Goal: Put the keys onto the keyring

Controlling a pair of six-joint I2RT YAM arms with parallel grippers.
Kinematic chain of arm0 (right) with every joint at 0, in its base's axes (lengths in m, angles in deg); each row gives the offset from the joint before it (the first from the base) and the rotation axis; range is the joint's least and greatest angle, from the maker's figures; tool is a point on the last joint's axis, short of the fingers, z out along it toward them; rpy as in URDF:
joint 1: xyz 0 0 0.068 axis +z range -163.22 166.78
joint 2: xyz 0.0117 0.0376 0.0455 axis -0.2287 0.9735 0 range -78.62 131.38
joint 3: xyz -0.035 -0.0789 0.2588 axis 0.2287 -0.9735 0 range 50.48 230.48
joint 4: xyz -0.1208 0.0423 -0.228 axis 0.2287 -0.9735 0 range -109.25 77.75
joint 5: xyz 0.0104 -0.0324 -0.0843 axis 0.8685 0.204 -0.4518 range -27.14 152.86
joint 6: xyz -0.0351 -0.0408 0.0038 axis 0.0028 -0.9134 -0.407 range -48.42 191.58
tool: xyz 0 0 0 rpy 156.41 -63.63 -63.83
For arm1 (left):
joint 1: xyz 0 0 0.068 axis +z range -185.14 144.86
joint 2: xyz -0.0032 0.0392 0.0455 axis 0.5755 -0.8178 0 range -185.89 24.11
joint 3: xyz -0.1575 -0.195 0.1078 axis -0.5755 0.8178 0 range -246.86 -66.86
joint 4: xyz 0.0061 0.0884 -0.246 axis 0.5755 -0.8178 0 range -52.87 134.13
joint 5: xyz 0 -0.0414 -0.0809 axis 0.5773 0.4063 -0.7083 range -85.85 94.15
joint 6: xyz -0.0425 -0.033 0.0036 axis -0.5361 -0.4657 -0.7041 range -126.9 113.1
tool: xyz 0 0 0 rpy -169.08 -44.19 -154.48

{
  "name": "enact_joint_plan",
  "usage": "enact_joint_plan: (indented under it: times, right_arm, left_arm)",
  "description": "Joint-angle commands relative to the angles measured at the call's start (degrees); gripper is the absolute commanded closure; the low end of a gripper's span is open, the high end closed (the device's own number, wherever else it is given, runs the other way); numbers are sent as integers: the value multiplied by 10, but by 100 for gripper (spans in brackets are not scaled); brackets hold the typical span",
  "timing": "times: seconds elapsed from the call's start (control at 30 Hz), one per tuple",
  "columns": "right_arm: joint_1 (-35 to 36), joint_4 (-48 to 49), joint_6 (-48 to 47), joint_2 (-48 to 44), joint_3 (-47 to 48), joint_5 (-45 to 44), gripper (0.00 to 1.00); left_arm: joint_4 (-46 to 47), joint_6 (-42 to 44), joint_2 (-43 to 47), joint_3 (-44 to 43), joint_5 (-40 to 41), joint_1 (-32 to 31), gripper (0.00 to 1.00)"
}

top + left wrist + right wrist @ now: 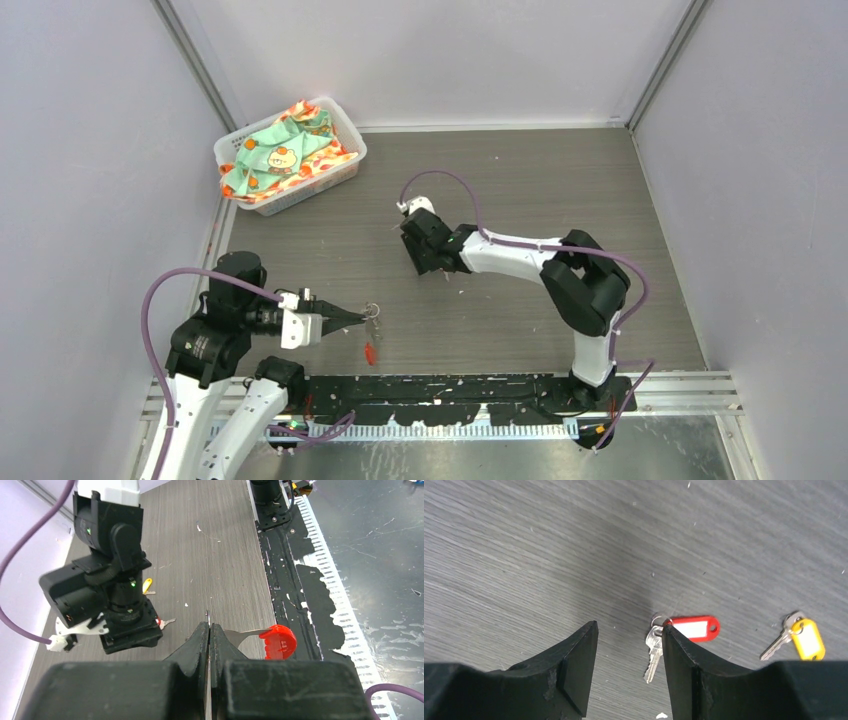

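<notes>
Left wrist view, nearest the lens: the left gripper point(209, 630) has its fingers pressed flat together, clenched on the thin silver wire of the keyring point(207, 617). The wire stands up just past the fingertips. The keyring's red crescent point(278, 641) sits out to one side of the jaws, joined to them by a silvery strip.

Right wrist view: the right gripper point(629, 630) has its jaws released, with a clear gap between them and nothing in it.
- The red-tagged key point(654, 652) lies flat on the table point(524, 555) below that gap, close against the inner edge of one finger. Its red tag runs out behind that fingertip to the outer side. I cannot tell whether the tip touches it.
- The yellow-tagged key point(806, 639) lies flat well outside the jaws, beyond the same finger and apart from the red-tagged one.

Overhead view: the two grippers are apart, with the right one farther out over the middle of the table. A white basket point(312, 190) holding patterned cloth sits at the far left corner, well away from both sets of jaws.
</notes>
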Motion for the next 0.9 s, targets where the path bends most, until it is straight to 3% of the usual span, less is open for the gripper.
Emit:
enact_joint_plan:
  times: [0.0,0.57,0.73,0.87]
  right_arm:
    - [21,-22,63,21,26,-103,45]
    - [26,-16,104,75,38,-134,59]
    - [26,-15,108,74,35,-119,70]
    - [25,-10,108,59,27,-113,87]
  left_arm:
    - [12,3,0,-17,-4,-1,100]
    - [12,5,5,-17,1,-1,100]
    - [11,9,3,-17,0,-1,100]
    - [11,11,3,-18,0,-1,100]
